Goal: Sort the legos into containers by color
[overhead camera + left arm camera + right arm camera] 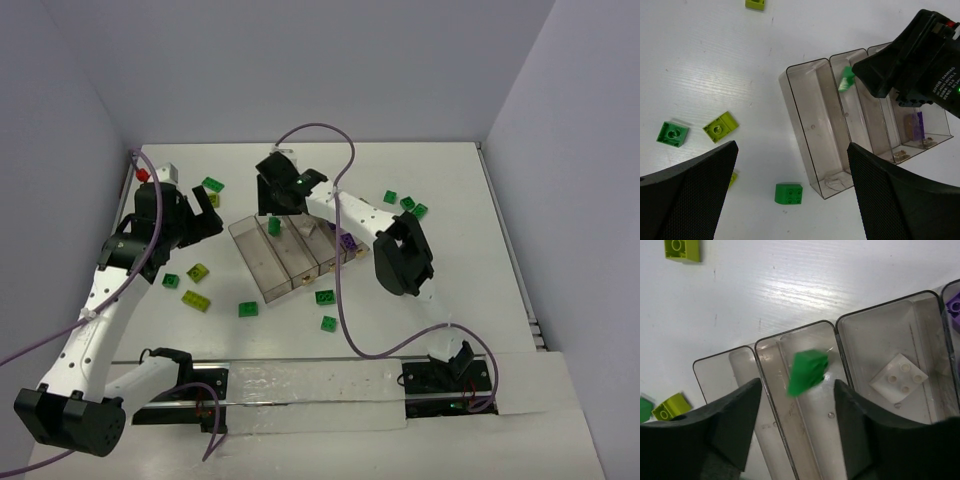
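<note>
Drop under way! The right arm's fingers (740, 420) stand parted above the clear smoky four-compartment tray (262, 272) at mid-worktop. The small dark green brick (807, 371) is blurred and apparently loose over its second compartment. The left arm's fingers (690, 200) gape wide, empty. Next, I'd judge: fetch another loose brick just in front of the tray.

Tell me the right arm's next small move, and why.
Probably lift the right gripper straight up, clear of the tray. Its fingers stand apart, and the dark green brick between them looks blurred, apparently dropping free into the second compartment. More loose bricks lie on the table to fetch.
</note>
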`<state>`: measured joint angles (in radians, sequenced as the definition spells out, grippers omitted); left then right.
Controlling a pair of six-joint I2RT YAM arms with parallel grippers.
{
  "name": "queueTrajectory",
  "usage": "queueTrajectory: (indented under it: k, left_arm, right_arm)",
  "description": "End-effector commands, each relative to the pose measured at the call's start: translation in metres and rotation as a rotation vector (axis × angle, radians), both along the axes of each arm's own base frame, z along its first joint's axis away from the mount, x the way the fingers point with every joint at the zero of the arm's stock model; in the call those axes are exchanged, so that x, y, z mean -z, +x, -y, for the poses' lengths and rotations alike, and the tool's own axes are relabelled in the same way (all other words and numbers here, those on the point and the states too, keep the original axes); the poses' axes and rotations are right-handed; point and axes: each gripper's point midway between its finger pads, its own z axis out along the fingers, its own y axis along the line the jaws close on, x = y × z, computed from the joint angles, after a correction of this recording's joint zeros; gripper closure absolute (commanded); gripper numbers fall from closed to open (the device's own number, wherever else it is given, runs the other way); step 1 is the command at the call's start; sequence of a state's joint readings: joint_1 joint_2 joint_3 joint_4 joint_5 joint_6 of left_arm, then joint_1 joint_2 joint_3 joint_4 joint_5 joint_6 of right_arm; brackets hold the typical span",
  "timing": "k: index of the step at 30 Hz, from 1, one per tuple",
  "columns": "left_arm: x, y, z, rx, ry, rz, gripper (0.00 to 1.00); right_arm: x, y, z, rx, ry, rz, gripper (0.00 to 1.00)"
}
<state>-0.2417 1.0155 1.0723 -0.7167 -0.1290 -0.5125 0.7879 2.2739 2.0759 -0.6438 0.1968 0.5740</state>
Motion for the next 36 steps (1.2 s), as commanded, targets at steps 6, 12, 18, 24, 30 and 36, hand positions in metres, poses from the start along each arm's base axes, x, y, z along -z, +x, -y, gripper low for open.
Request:
queueTrajectory:
  k: [6,12,18,24,30,36]
  left_arm:
    - [-0.021,0.001,0.001,-0.010,-0.021,0.053,0.01]
    - [-0.021,0.000,0.000,-0.013,-0.021,0.058,0.01]
    - [-0.022,0.002,0.000,-0.013,-0.018,0.058,0.01]
    - [-0.019,0.005,0.000,-0.023,-0.020,0.049,0.01]
    - [-0.018,0.006,0.003,-0.020,-0.030,0.043,0.01]
    - [-0.018,0.006,0.002,-0.019,-0.021,0.043,0.01]
  right_arm:
    - [-0.092,-0.015,0.024,0.020,0.081,0.160,0.30]
    - [-0.096,-0.087,0.096,0.029,0.113,0.191,0.31]
    - [-0.032,-0.166,0.128,0.005,0.075,0.035,0.23]
    - [0.018,-0.205,0.124,-0.016,0.074,-0.087,0.12]
    - [0.053,-0.212,0.110,-0.048,-0.035,-0.137,0.06]
    - [0.072,-0.207,0.107,-0.045,-0.088,-0.153,0.05]
